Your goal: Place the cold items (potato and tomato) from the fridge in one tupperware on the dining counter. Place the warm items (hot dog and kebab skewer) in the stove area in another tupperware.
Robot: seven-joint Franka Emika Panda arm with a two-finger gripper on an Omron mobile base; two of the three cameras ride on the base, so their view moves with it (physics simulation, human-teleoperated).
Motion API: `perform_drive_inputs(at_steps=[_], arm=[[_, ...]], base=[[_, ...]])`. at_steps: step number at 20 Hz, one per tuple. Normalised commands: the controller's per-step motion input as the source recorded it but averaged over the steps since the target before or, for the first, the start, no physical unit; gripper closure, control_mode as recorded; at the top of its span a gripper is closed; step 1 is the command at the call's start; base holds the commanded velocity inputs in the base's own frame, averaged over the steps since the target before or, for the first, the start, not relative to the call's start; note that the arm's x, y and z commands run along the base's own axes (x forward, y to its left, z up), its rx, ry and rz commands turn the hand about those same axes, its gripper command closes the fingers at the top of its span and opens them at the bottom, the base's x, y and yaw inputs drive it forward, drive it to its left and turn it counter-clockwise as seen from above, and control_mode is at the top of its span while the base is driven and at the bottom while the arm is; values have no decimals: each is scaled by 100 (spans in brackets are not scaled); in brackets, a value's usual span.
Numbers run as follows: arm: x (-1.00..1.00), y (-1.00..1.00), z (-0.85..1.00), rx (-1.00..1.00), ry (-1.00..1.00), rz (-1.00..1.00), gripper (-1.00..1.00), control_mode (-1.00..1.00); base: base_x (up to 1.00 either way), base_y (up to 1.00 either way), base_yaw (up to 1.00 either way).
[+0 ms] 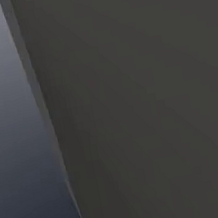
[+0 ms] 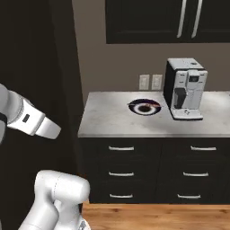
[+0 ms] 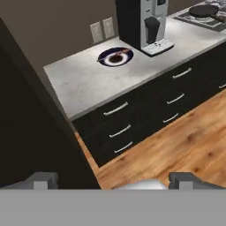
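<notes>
Approaching the fridge, nothing in hand

We are holding the pincer (image 3: 113, 178) wide and empty beside the dark fridge (image 3: 26, 123); potato and tomato are hidden, presumably inside, so we are judging the door needs opening next; beyond sits the counter (image 3: 84, 81).

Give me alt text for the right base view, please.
A light stone counter over dark drawers with silver handles holds a dark round plate beside a black-and-silver coffee machine. The white robot arm crosses the lower left before a tall dark panel.
</notes>
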Motion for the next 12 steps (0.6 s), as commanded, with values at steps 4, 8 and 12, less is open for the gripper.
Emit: perform_drive_inputs(at_steps=[4,8,12], arm=[[0,0,0,0,0,0,-100,100],[0,0,0,0,0,0,-100,100],[0,0,0,0,0,0,-100,100]], base=[[49,-84,59],[47,-94,58],[50,-80,43]])
